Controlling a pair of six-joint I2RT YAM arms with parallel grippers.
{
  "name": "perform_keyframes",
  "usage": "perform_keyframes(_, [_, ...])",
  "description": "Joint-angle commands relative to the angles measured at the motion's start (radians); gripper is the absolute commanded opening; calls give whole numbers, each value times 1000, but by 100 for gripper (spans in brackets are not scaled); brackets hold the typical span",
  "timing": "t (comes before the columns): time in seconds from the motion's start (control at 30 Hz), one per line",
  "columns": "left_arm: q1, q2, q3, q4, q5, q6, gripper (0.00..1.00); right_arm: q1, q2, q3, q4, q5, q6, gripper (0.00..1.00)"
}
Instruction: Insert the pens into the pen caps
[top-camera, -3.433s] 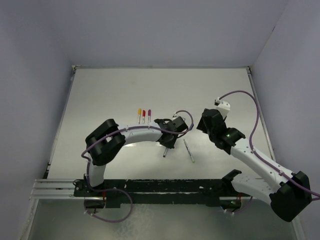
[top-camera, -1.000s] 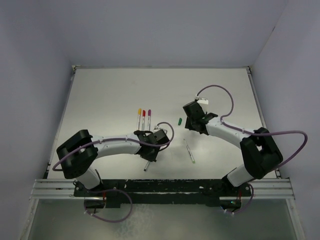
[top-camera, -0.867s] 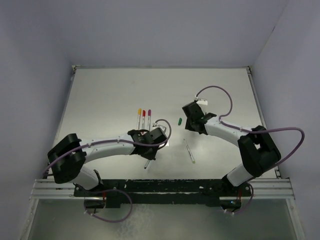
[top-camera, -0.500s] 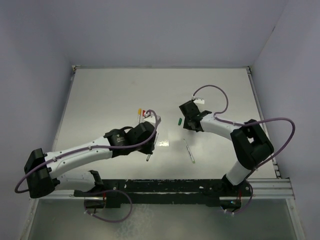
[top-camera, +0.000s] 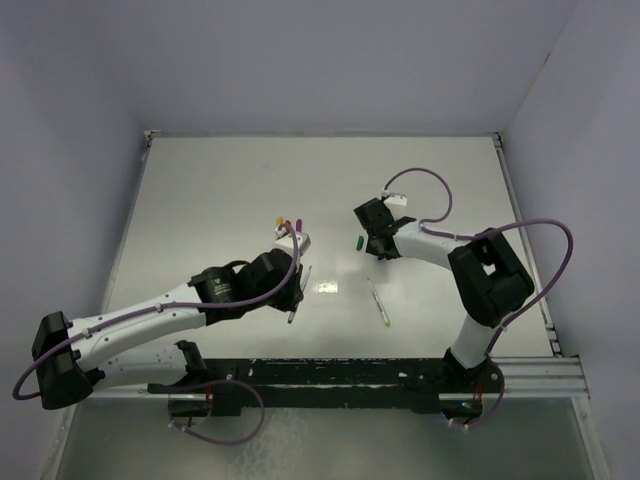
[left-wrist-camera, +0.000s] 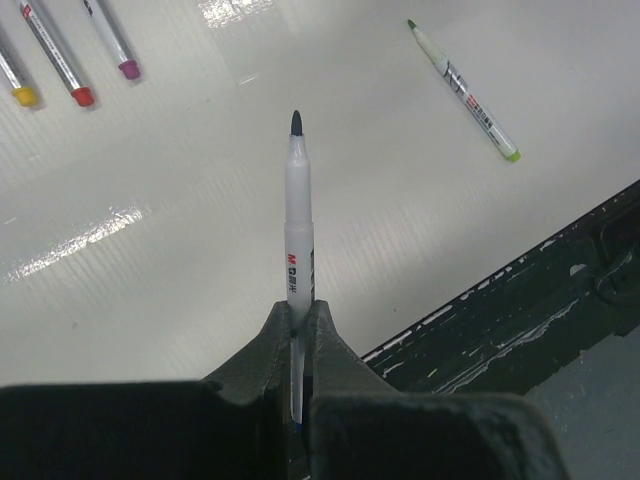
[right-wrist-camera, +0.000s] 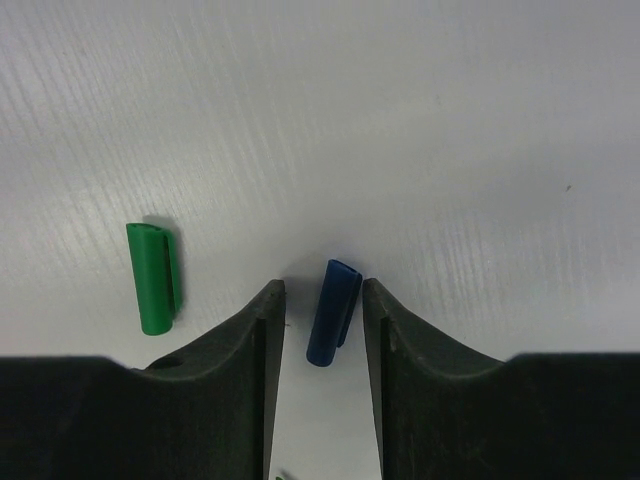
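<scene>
Left wrist view, closest to you first: your left gripper (left-wrist-camera: 298, 312) is clamped tight on the dark-tipped pen (left-wrist-camera: 298, 210). It pinches the rear end, so the barrel sticks straight out toward 12 o'clock with its tip bare. At 4 o'clock of the fingers runs the black rail (left-wrist-camera: 560, 300) at the edge of the white table (left-wrist-camera: 200, 230). Farther out at 1 o'clock the green-tipped pen (left-wrist-camera: 463, 90) lies loose and uncapped. At 11 o'clock the three capped pens (left-wrist-camera: 82, 97) lie side by side, wearing yellow, red and purple caps, their barrels cut off by the frame.

On the right wrist view, your right gripper (right-wrist-camera: 320, 290) has its jaws apart, straddling the blue cap (right-wrist-camera: 333, 312), which lies flat on the table. The cap sits close against the 3 o'clock finger, and you cannot tell whether they touch. A clear gap shows on the 9 o'clock side. The green cap (right-wrist-camera: 153, 278) lies at 9 o'clock of the blue one, outside the jaws and apart from them.

From the top external view, the green cap sits just beside the right gripper at its 9 o'clock. The green-tipped pen lies at 6 o'clock of that cap, between the two arms.
</scene>
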Motion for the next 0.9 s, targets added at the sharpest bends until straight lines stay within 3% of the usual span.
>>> perform_keyframes(0.0, [-7,1,-15,54,1,16,0,-10,20,20,-16,43,25,38])
perform_keyframes(0.27, [-7,-6,-15,58,-8,13,0,-10,5,-53,11,-2,43,29])
perform_keyframes(0.4, [-8,-10,-14,45,-16,4,0,-10,9,-64,5,-26,41,13])
perform_keyframes(0.5, [-9,-18,-15,44,-23,-3,0,-10,-7,-85,5,-42,45,6])
perform_keyframes(0.87, [-8,-36,-37,128,-2,28,0,-10,-213,-115,25,-79,-57,0])
